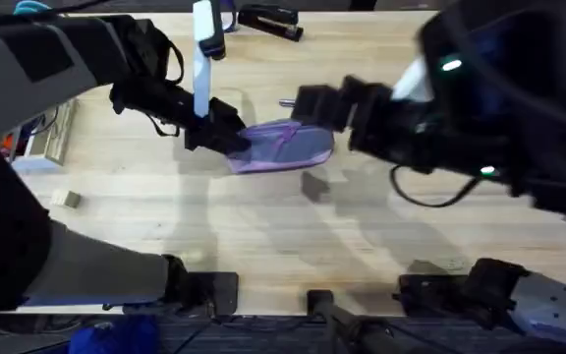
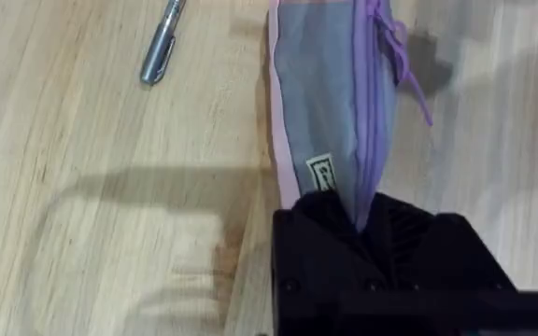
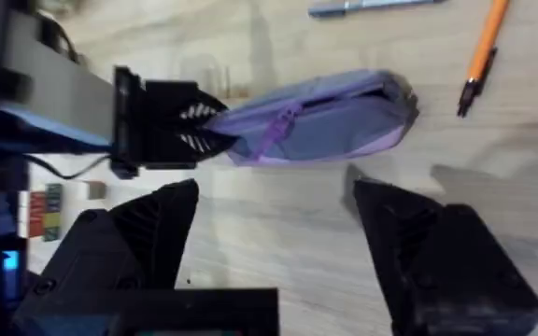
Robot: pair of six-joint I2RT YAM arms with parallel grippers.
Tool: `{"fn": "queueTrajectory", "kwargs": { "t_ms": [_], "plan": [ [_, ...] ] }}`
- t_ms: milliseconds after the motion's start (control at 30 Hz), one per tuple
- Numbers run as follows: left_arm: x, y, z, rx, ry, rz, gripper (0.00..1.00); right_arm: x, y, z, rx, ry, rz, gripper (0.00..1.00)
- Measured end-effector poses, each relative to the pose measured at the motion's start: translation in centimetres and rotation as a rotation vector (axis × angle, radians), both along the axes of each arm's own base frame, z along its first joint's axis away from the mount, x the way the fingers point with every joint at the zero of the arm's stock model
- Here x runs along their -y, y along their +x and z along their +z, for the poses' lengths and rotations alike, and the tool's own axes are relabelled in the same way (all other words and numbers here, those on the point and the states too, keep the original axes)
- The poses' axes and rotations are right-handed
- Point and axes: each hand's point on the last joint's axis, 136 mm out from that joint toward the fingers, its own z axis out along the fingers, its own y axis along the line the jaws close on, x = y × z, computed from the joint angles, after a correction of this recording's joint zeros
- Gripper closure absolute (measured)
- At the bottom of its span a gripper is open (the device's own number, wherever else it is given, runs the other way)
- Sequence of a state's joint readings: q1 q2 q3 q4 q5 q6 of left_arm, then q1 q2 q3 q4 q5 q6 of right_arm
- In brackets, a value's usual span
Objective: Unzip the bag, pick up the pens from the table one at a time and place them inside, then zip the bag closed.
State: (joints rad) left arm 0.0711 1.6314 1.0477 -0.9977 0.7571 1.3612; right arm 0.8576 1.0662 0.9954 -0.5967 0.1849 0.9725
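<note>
The lavender bag (image 1: 285, 146) lies lengthwise on the table (image 1: 263, 236). My left gripper (image 1: 226, 138) is shut on its left end, and the left wrist view shows the fabric pinched at that gripper (image 2: 362, 219). A purple zipper cord (image 3: 278, 131) hangs over the bag's side. My right gripper (image 3: 278, 233) hovers open above the bag with nothing between its fingers; overhead it shows dark and blurred (image 1: 312, 103). The silver pen (image 2: 162, 47) lies just beyond the bag, and the orange pen (image 3: 482, 56) rests near the bag's right end.
A black stapler (image 1: 268, 20) sits at the table's far edge. A small wooden block (image 1: 64, 200) lies at the left, with stacked items (image 1: 37, 138) beyond the left edge. Bare wood stretches in front of the bag.
</note>
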Motion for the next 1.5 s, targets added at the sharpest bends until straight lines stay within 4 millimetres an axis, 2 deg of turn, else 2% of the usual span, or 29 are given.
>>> {"fn": "queueTrajectory", "kwargs": {
  "t_ms": [167, 433, 700, 1133, 1433, 1500],
  "plan": [
    [0.0, 0.0, 0.0, 0.006, -0.001, -0.006, 0.959, -2.3, 0.3, -2.4, -0.042, -0.032, 0.002, 0.006],
    [0.0, 0.0, 0.0, 0.009, -0.001, -0.009, 0.959, -5.8, 3.0, -3.9, -0.029, 0.035, -0.033, 0.005],
    [0.0, 0.0, 0.0, 0.009, -0.001, -0.009, 0.959, -7.9, 4.2, -6.0, -0.060, 0.072, -0.057, 0.005],
    [0.0, 0.0, 0.0, 0.011, -0.001, -0.011, 0.959, -8.0, 3.8, -6.8, -0.095, 0.067, -0.057, 0.005],
    [0.0, 0.0, 0.0, 0.011, -0.001, -0.012, 0.959, -8.3, 4.3, -8.9, -0.152, 0.077, -0.125, 0.006],
    [0.0, 0.0, 0.0, 0.011, -0.001, -0.012, 0.959, -8.5, 4.4, -9.3, -0.158, 0.078, -0.134, 0.036]
  ]
}}
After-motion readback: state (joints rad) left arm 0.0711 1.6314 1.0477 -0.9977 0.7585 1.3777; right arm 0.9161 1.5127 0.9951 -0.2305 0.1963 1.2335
